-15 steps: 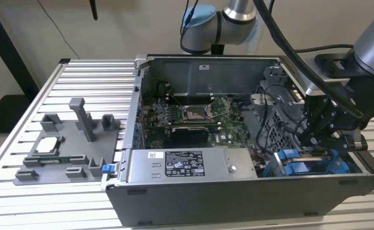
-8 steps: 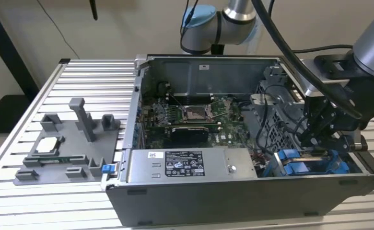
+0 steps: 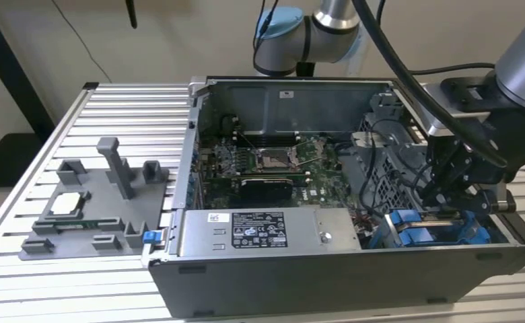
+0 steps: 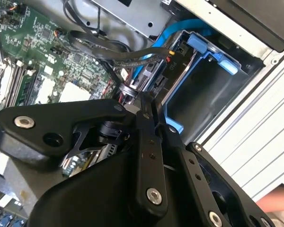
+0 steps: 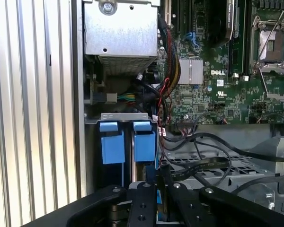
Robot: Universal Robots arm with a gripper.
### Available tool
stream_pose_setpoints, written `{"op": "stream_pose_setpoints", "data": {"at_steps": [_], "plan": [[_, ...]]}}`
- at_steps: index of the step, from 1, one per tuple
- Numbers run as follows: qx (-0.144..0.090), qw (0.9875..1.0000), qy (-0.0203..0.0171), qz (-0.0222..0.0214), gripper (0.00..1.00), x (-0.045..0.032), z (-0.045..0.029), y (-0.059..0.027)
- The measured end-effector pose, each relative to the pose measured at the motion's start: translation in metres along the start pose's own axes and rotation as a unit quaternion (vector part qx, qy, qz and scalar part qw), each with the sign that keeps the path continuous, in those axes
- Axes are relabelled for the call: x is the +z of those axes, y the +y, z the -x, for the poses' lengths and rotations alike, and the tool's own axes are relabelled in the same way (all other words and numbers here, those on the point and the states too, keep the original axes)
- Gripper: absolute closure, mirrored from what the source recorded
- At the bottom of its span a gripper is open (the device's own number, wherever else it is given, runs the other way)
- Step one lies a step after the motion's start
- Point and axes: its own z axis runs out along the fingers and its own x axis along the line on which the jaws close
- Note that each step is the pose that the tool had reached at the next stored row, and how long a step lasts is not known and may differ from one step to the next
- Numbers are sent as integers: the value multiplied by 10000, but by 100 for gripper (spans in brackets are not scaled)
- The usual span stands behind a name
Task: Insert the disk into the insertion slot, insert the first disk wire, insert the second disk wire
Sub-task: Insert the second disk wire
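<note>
My gripper [image 3: 451,205] reaches down into the front corner of the open computer case on the exterior view's right. In the second wrist view its black fingers [image 4: 141,100] are pressed together on the connector end of a black disk wire [image 4: 154,66]. That wire runs toward the blue carrier [image 4: 201,47] of the disk, which stands in the dark grey insertion slot [image 4: 213,94]. A blue wire [image 4: 166,32] curves in beside it. In the first wrist view the gripper [image 5: 157,183] hangs just past two blue carrier tabs [image 5: 144,144]. The disk's metal body is mostly hidden.
A green motherboard [image 3: 281,161] with a silver processor socket [image 3: 272,158] fills the case floor. A grey power supply [image 3: 262,232] lies along the front. Loose black cables [image 5: 203,151] cross near the bay. A grey fixture [image 3: 92,208] stands on the slatted table at the exterior view's left.
</note>
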Motion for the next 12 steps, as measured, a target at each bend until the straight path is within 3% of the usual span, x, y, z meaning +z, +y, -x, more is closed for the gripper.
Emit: {"op": "stream_pose_setpoints", "data": {"at_steps": [12], "plan": [[-2,10000,0,-14,100,12,-2,0]]}}
